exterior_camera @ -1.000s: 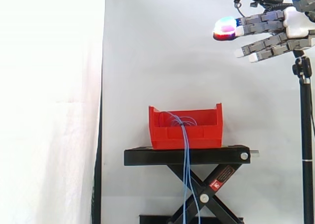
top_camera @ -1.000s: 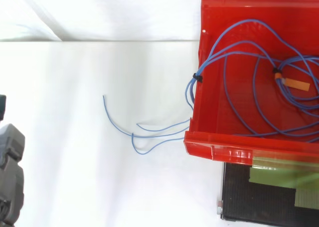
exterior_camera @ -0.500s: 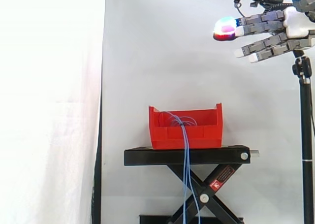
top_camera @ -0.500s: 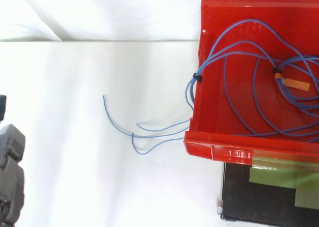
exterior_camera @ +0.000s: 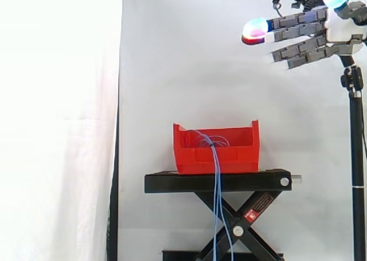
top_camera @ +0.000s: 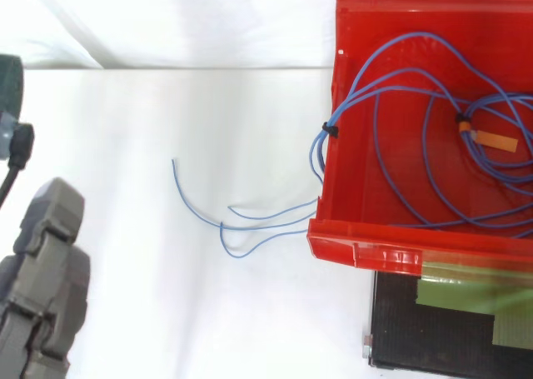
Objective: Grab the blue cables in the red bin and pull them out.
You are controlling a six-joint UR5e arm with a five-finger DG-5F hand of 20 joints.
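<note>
Hand (exterior_camera: 341, 31) sits high and to the side of the bin (exterior_camera: 235, 158), fingers straight and spread (holding nothing). Cables (exterior_camera: 217, 192) lie well below it, draped over the rim.

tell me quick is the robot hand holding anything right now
Robot hand: open, fingers straight, holding nothing, high above the red bin.

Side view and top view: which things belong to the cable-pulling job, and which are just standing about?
Job:
- blue cables, coiled in the bin, with ends hanging over its rim
- red bin
- hand, open, high above and off to one side

Standing about:
- black stand
- green tape
- tripod pole
- white curtain
</note>
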